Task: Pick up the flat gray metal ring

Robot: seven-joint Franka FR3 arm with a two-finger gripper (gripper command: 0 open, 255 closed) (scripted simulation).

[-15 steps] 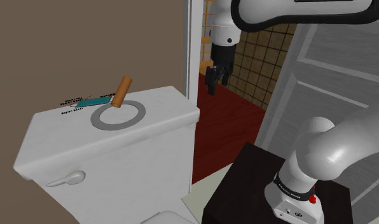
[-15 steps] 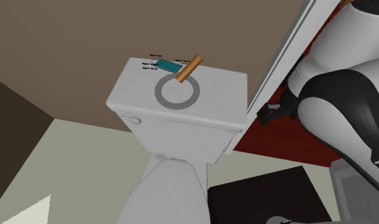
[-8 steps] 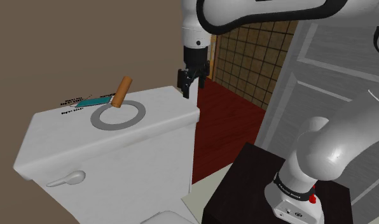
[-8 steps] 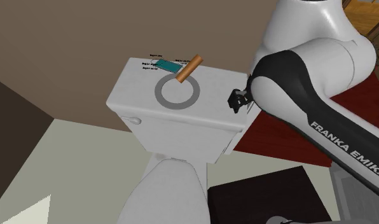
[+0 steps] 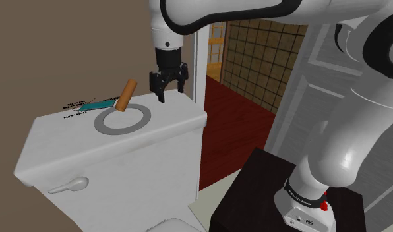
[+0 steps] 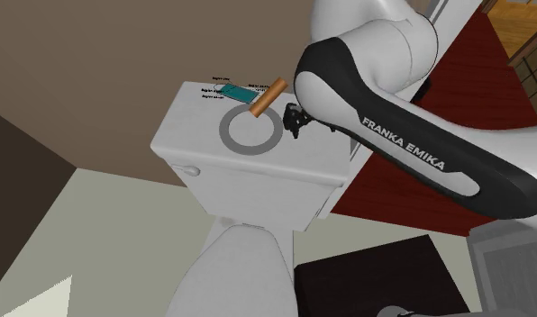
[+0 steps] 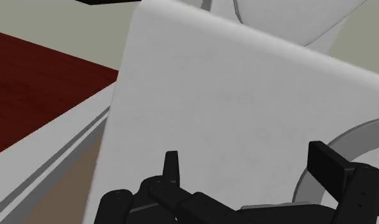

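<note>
Both pincer [image 5: 171, 95] fingers [image 7: 172, 167] stand apart, empty, near the gray ring [image 5: 122, 130].

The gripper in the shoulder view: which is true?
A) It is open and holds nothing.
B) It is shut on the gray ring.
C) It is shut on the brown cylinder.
A: the gripper stands open and empty, while the ring lies flat on the tank lid.

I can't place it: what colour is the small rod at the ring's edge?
Orange-brown; the rod shows best in the shoulder view.
</note>
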